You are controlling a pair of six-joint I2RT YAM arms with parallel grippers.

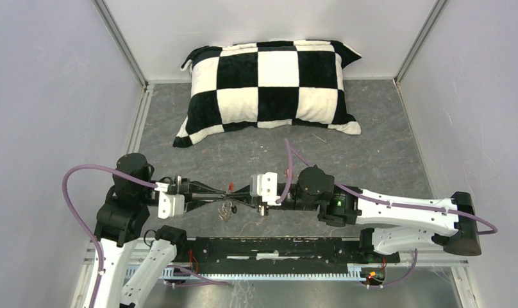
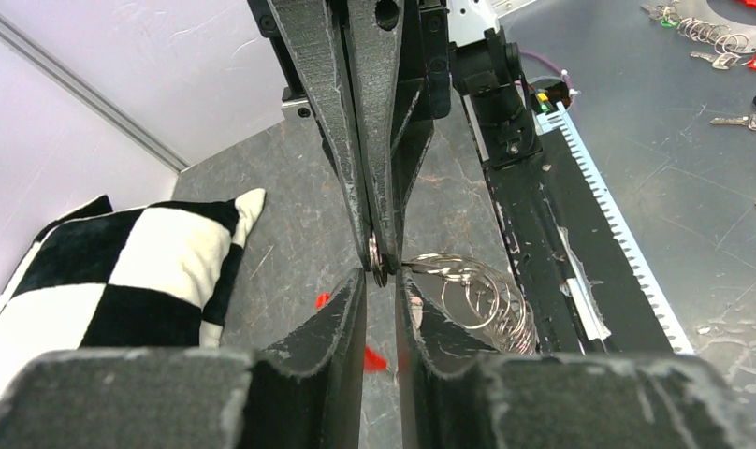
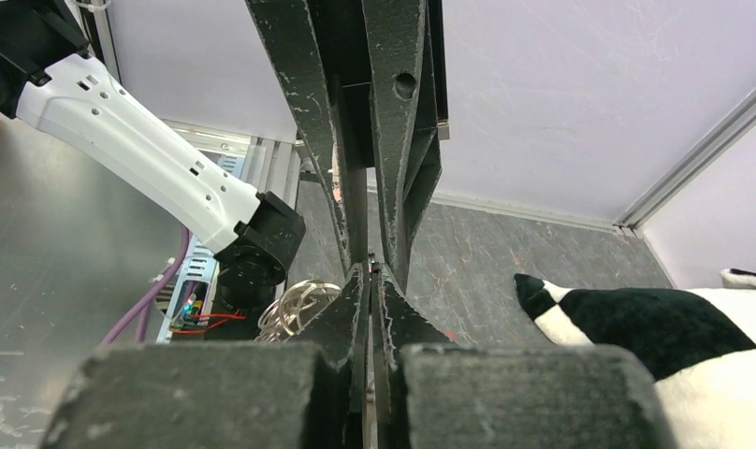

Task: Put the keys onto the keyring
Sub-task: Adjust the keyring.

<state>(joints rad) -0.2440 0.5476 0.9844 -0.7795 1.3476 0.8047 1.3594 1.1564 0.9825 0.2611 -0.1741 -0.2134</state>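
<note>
Threading step, I think: right gripper [image 3: 370, 271] pinches keyring [image 2: 482, 299] tight near table's [image 1: 372, 160] front edge, left gripper [image 2: 381, 281] w/ jaws a bit apart, hold unclear; next move needs v. careful lining-up.

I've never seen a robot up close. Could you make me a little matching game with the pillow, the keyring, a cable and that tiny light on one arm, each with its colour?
Things:
1 pillow
2 keyring
3 cable
4 light

Colours:
A purple
B green
C black-and-white checks
D silvery

Pairs: 1-C, 2-D, 3-A, 4-B
</note>
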